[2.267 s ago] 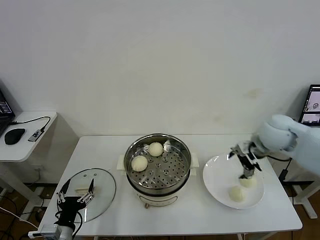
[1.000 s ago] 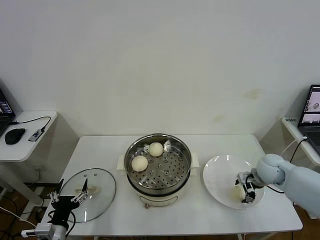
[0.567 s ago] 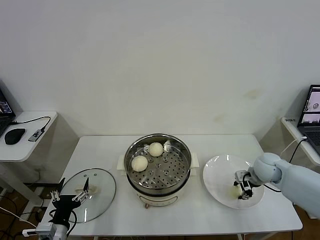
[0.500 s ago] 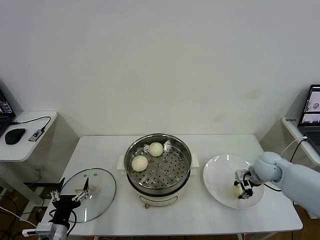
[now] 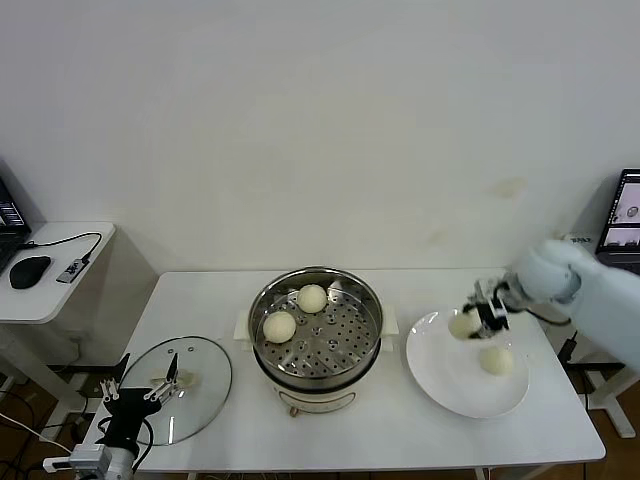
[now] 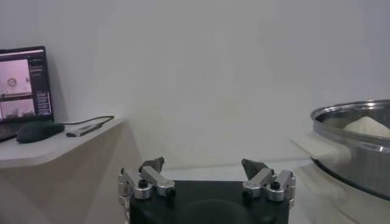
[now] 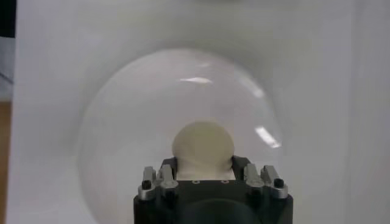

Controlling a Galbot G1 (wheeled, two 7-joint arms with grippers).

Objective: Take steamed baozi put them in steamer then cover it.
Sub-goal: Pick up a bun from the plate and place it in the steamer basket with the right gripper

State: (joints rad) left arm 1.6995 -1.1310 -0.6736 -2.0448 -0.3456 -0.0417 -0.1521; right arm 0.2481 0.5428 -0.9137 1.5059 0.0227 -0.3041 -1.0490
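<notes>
Two cream-white baozi [image 5: 279,326] [image 5: 312,298] lie on the perforated tray of the steel steamer [image 5: 350,345] at the table's middle. My right gripper [image 5: 476,320] is shut on a third baozi [image 5: 464,324], held above the white plate [image 5: 445,375]; the right wrist view shows this baozi [image 7: 202,145] between the jaws over the plate [image 7: 122,122]. A fourth baozi [image 5: 496,360] rests on the plate. My left gripper [image 5: 140,392] is open and empty above the glass lid [image 5: 200,365] at the table's left; it also shows in the left wrist view [image 6: 203,169].
A side desk [image 5: 50,290] with a mouse and cable stands to the left. A laptop screen [image 5: 628,210] shows at the far right. The steamer rim [image 6: 353,115] shows in the left wrist view.
My right gripper closed on a baozi low on the plate, then lifted it up and toward the steamer. One baozi stays on the plate. The left gripper has barely moved.
</notes>
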